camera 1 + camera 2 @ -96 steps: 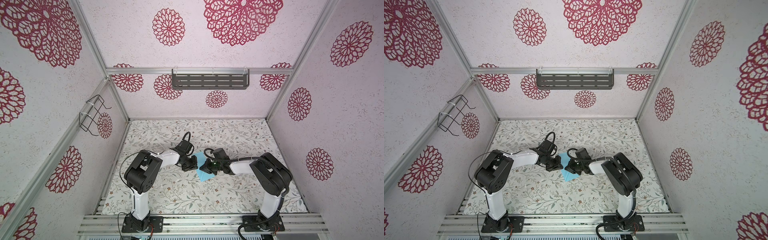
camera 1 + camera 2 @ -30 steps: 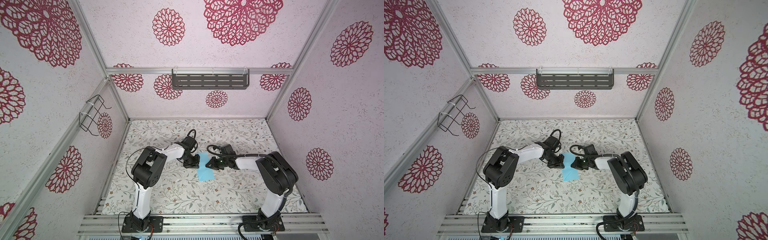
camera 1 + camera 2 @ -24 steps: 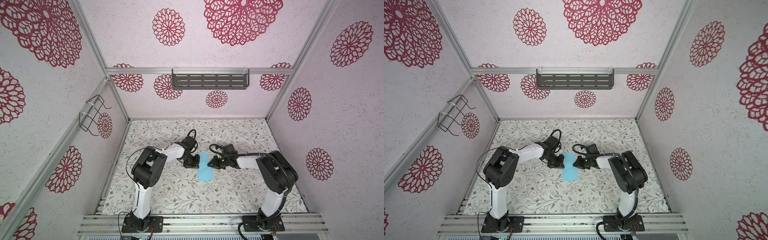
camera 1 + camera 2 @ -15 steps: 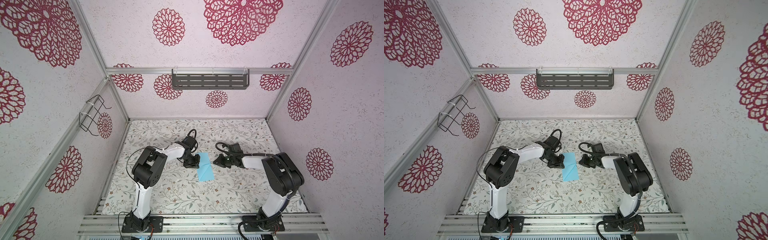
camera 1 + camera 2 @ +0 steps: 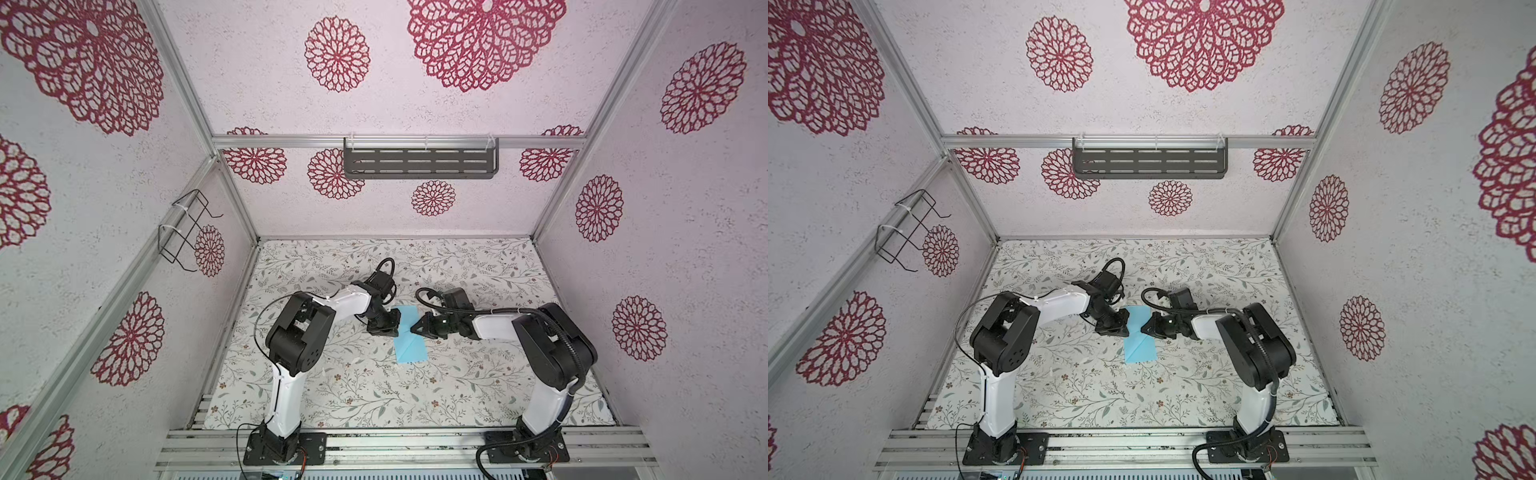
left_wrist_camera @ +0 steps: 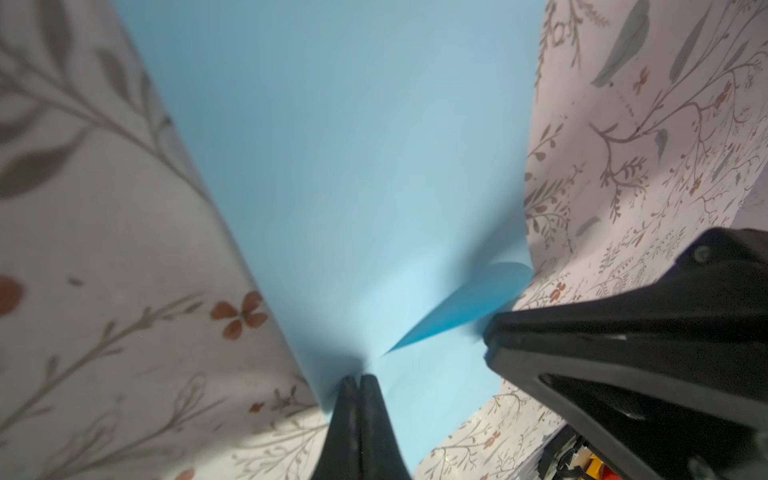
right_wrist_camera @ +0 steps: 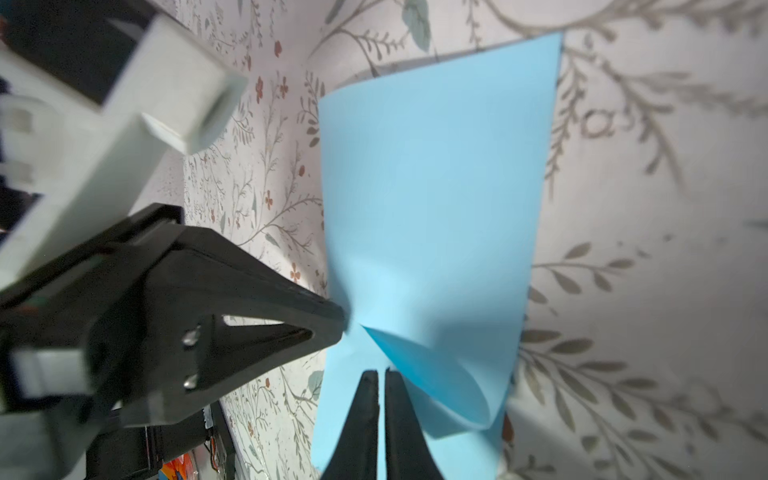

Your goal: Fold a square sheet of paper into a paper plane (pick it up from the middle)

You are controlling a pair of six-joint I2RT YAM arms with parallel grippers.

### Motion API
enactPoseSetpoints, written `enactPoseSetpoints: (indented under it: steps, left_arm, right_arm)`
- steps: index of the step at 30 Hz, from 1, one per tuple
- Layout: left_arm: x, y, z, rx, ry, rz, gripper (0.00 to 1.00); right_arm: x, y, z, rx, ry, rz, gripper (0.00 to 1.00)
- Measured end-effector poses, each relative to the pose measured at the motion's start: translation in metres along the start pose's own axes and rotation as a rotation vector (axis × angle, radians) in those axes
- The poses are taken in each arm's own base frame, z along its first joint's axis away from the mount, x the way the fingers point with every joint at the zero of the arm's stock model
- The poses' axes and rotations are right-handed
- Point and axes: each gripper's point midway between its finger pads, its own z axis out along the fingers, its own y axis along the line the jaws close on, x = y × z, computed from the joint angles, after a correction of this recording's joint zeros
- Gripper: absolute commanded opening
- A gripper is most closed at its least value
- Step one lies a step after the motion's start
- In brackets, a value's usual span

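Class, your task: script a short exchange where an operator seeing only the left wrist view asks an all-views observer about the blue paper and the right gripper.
Operator: Is the right gripper open?
Observer: No. Its own wrist view shows the jaws almost together, with nothing seen between them.
Operator: Where does the paper end beyond my frame?
Observer: In both top views it lies on the table, its free end toward the viewer, well short of the table's front edge.

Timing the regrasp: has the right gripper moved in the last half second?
Yes. The right gripper has come left, closing its earlier gap to the right edge of the light-blue paper.
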Motion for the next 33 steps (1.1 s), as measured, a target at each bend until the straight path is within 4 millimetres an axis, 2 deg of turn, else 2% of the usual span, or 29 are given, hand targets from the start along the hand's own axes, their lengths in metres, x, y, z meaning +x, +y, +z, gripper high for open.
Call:
enactPoseSetpoints:
  steps: [10, 21, 25, 28, 33]
  left_arm:
    - [0.0, 0.0, 0.0, -0.012, 0.005, 0.016, 0.0]
    - [-0.006, -0.002, -0.004, -0.027, -0.001, -0.001, 0.0]
    - [-0.008, -0.008, -0.009, -0.02, -0.048, -0.043, 0.14]
    - [-0.004, -0.017, -0.023, -0.006, -0.096, -0.077, 0.17]
    - [0.004, -0.051, -0.041, 0.069, -0.164, -0.087, 0.17]
  right_arm:
    - [0.009, -0.014, -0.003, 0.025, 0.009, 0.028, 0.1]
    - [0.011, -0.017, -0.005, 0.024, -0.013, 0.049, 0.1]
    - [0.011, -0.017, -0.006, 0.019, -0.029, 0.084, 0.1]
    - [0.011, -0.018, -0.006, 0.014, -0.04, 0.114, 0.1]
    - [0.01, -0.018, -0.006, 0.004, -0.054, 0.165, 0.1]
